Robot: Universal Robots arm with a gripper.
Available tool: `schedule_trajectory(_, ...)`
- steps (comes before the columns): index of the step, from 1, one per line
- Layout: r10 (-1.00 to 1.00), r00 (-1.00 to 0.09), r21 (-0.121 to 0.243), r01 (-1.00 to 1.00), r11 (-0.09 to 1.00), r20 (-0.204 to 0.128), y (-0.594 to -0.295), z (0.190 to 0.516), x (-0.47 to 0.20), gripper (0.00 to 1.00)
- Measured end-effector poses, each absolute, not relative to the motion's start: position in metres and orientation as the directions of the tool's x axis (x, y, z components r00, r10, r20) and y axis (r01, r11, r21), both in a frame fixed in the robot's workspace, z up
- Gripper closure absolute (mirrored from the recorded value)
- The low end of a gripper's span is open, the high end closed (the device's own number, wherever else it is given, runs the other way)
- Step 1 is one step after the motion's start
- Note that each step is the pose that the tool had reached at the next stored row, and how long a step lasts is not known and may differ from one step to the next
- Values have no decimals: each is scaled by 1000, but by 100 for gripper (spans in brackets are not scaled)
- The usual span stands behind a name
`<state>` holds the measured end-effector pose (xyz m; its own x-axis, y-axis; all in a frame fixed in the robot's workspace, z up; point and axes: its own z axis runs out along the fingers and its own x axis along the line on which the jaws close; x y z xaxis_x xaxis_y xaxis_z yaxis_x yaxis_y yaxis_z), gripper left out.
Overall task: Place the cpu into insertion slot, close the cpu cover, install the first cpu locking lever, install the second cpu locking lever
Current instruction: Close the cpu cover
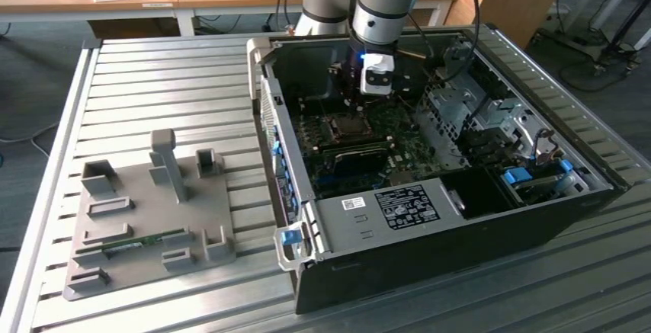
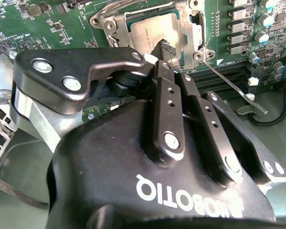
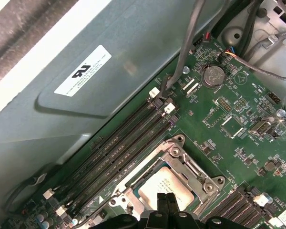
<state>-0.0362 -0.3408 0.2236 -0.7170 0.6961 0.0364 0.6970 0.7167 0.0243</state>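
Progress stands partway, by my judgement: the small silvery-grey square cpu (image 2: 150, 29) sits in its socket on the green motherboard (image 3: 214, 143), and the thin square metal cpu cover (image 3: 196, 164) lies flat around it, showing it through its window. A thin wire locking lever (image 2: 231, 86) beside the cover juts out at a slant, seemingly unlatched; the other lever I cannot make out. The grey arm (image 1: 382, 13) reaches straight down into the open black computer case (image 1: 458, 249). Its black tool (image 2: 164, 47) hangs over the cover's window, fingers pinched together, gripping nothing; contact with the cpu I cannot tell.
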Motion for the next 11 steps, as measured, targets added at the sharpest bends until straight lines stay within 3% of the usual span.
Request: schedule_trajectory(11,650,-759,24,651,759,36,-341,224,-36,89)
